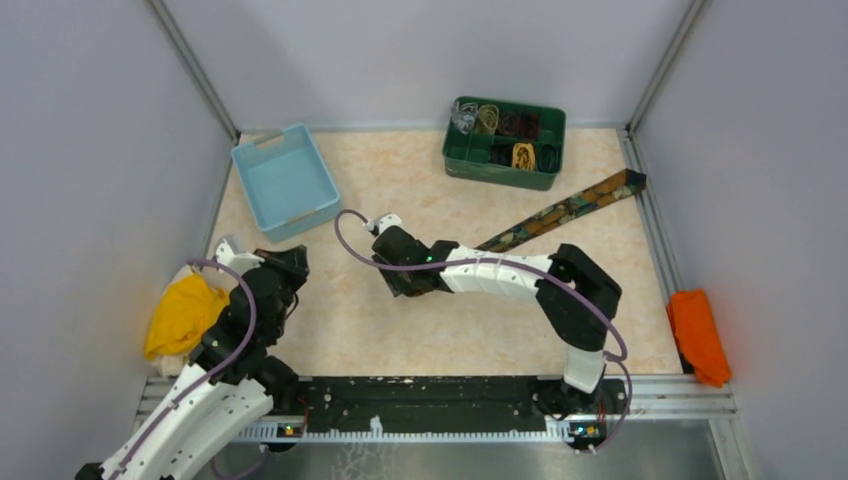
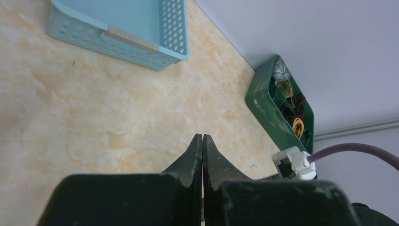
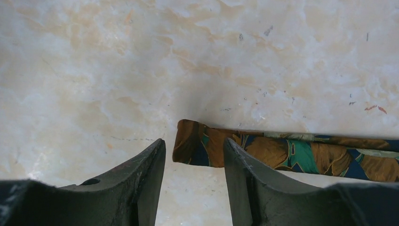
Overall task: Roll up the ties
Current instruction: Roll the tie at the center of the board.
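Note:
A dark brown tie (image 1: pixel 560 213) with gold and teal leaves lies flat, running diagonally from mid-table to the back right corner. In the right wrist view its folded near end (image 3: pixel 197 148) rests on the table just beyond the fingertips. My right gripper (image 3: pixel 194 141) is open and holds nothing; it hovers low at mid-table (image 1: pixel 400 268). At the left, my left gripper (image 1: pixel 285 265) is shut with nothing between its fingers (image 2: pixel 203 135). Several coiled cords (image 1: pixel 523 155) sit in the green bin (image 1: pixel 500 172).
A pale blue basket (image 1: pixel 285 180) stands at the back left. A yellow fabric heap (image 1: pixel 185 315) lies off the table's left edge and an orange bundle (image 1: pixel 698 335) off the right edge. Grey walls close in three sides.

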You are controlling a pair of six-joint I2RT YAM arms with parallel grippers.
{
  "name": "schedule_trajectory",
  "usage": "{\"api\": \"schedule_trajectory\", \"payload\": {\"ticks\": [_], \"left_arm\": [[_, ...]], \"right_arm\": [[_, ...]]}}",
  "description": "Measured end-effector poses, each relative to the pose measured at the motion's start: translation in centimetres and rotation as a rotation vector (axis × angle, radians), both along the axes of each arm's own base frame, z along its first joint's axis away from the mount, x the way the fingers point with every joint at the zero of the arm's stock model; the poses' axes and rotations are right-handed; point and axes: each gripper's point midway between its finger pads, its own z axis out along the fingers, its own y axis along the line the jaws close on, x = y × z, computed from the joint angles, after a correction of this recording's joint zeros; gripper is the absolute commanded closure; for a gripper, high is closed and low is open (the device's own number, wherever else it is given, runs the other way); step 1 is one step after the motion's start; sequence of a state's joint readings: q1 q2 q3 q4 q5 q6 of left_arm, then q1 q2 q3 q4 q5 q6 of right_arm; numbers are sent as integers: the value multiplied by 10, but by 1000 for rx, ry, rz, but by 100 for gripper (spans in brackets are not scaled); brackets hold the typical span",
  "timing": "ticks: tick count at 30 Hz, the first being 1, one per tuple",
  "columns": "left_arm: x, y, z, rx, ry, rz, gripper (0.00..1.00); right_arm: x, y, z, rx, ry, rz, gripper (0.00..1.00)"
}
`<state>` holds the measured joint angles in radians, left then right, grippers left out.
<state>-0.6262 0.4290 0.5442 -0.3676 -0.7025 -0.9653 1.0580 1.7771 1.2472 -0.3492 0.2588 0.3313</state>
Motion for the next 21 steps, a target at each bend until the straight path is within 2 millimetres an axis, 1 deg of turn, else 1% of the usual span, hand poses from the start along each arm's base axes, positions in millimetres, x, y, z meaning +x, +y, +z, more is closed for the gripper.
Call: {"api": "schedule_trajectory", "payload": {"ticks": [5,6,7,9,13,15,18,21], "left_arm": [[-4,6,-5,19,17,17,100],[-4,7,-5,21,17,19,100],[-4,7,-5,23,18,20,100],[-4,7,-8,32,21,19,100],[-3,6,-16,58,33,11,100],[-1,3,-18,76,36,-4,100],[6,-7,-22,108,48,-41,100],[17,-22,-35,149,87,-87,100]], "right_arm": [[-1,-7,-26,-101,42,-9,54],[-2,-7,-27,-105,44,-7,56],[-4,-8,-30,-115,49,-5,59],[-7,-8,-34,-131,57,2,71],[-9,-6,-39,-144,59,4,79],[-8,-5,-39,-141,53,1,82],[-5,-1,-38,-120,43,0,83],[-2,2,-39,-66,42,2,84]]}}
